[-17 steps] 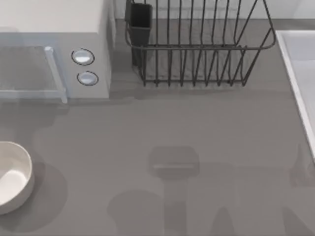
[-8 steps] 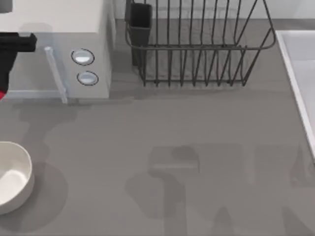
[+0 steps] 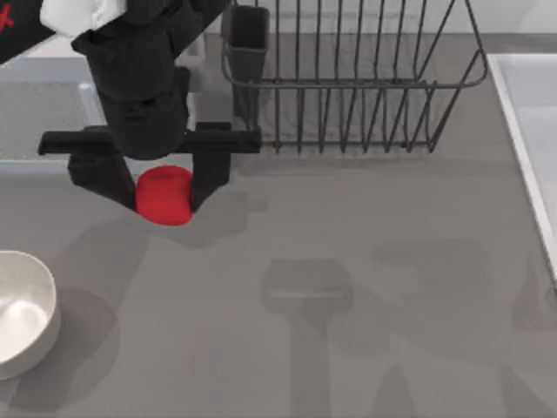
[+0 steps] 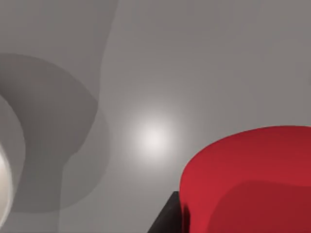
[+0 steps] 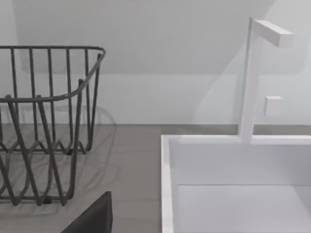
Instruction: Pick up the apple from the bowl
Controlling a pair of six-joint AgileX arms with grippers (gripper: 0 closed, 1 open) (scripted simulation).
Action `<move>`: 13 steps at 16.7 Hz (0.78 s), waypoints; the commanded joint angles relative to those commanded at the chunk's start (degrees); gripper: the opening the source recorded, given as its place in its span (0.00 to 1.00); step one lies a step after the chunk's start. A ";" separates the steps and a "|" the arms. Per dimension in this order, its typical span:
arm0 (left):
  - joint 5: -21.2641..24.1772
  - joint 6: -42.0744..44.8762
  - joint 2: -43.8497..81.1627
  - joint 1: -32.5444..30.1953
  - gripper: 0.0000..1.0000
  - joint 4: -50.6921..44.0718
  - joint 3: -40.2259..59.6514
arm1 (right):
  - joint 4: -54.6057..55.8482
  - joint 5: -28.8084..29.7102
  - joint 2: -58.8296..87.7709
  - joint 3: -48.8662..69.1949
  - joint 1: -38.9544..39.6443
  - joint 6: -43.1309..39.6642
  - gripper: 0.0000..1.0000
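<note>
The red apple (image 3: pixel 164 193) hangs above the table in front of the microwave, up and to the right of the bowl. My left gripper (image 3: pixel 164 197) is shut on it, one black finger (image 3: pixel 109 178) on each side. The left wrist view has the apple (image 4: pixel 248 179) close up, with a dark fingertip (image 4: pixel 167 221) beside it. The glossy white bowl (image 3: pixel 30 335) stands at the table's left edge with nothing in it, and its rim (image 4: pixel 4 189) shows in the left wrist view. A dark part of my right gripper (image 5: pixel 95 218) shows low in the right wrist view.
A microwave (image 3: pixel 35 131) stands at the back left, partly covered by my left arm. A dark wire dish rack (image 3: pixel 348 87) is at the back middle. A white sink (image 3: pixel 531 113) with a faucet (image 5: pixel 252 77) lies at the right.
My left arm has swung into the top view from the upper left, carrying the apple to the right, over the table in front of the microwave. The bowl has not moved.
</note>
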 joint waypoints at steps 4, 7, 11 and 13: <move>0.01 -0.53 0.19 -0.52 0.00 0.51 -0.31 | 0.00 0.00 0.00 0.00 0.00 0.00 1.00; 0.04 -0.35 0.12 -0.29 0.00 1.30 -1.06 | 0.00 0.00 0.00 0.00 0.00 0.00 1.00; 0.03 -0.27 1.36 -0.25 0.00 9.72 -8.20 | 0.00 0.00 0.00 0.00 0.00 0.00 1.00; 0.03 -0.25 2.26 -0.25 0.00 15.80 -12.88 | 0.00 0.00 0.00 0.00 0.00 0.00 1.00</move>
